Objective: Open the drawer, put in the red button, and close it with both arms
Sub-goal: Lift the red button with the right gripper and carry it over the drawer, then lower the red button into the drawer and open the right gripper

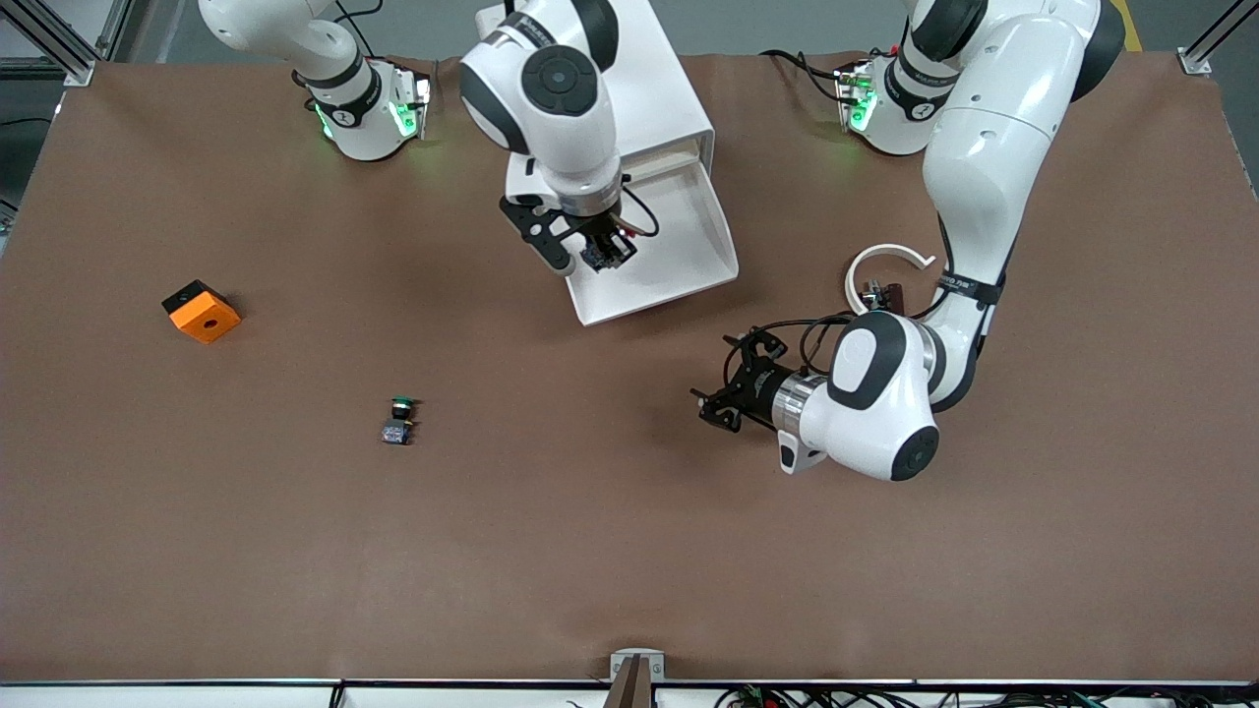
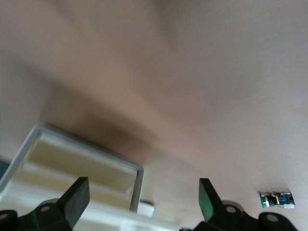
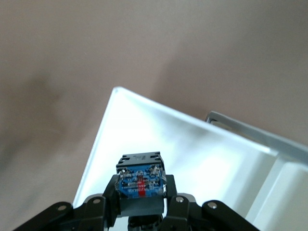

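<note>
My right gripper (image 1: pixel 602 246) hangs over the open white drawer (image 1: pixel 689 236), at the edge nearer the right arm's end of the table. It is shut on the red button (image 1: pixel 598 256). In the right wrist view the button's blue-grey base (image 3: pixel 140 179) sits clamped between the black fingers (image 3: pixel 108 192), with the drawer's pale floor (image 3: pixel 202 144) below; the red cap is hidden there. My left gripper (image 1: pixel 716 398) is well above the bare table, nearer the camera than the drawer, its jaws wide open and holding nothing. The left wrist view shows this gripper (image 2: pixel 143 195) facing the drawer (image 2: pixel 72 159).
The drawer's white cabinet (image 1: pixel 664 108) stands between the arm bases. A green-capped button (image 1: pixel 398 419) lies on the table toward the right arm's end, also in the left wrist view (image 2: pixel 276 199). An orange block (image 1: pixel 202 312) sits farther that way. A white ring (image 1: pixel 885 249) lies by the left arm.
</note>
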Motion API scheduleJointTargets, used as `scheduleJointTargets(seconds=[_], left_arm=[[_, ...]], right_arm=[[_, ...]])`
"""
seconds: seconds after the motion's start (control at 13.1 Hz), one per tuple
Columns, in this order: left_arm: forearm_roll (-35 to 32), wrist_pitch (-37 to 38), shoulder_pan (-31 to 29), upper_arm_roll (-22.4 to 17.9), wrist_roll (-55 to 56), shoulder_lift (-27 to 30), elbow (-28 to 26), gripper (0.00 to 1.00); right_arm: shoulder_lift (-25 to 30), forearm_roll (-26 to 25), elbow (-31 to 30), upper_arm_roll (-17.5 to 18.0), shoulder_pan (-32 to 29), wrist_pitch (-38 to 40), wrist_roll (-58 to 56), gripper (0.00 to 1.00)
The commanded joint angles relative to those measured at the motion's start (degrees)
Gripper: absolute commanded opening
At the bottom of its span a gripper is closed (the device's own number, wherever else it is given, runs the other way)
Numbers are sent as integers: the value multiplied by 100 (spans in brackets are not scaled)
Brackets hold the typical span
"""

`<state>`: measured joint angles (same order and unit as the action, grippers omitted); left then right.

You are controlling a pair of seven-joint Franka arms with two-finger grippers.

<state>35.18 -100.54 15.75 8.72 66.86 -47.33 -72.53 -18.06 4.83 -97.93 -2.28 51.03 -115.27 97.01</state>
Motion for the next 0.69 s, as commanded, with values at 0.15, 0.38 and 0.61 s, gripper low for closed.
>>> scheduleJointTargets(seconds=[0.15, 0.38, 0.61], left_arm=[[-1133, -992, 226, -63, -1007, 259, -148, 100], [-1602, -1433, 393, -72, -1176, 329, -156, 100], [-1864, -1442, 971, -754, -1157, 557, -244, 100]], right_arm=[[-417, -227, 37, -89, 442, -512, 634, 0], [-532, -412, 55, -89, 530, -672, 872, 0], [-594, -692, 63, -89, 574, -681, 873, 92]])
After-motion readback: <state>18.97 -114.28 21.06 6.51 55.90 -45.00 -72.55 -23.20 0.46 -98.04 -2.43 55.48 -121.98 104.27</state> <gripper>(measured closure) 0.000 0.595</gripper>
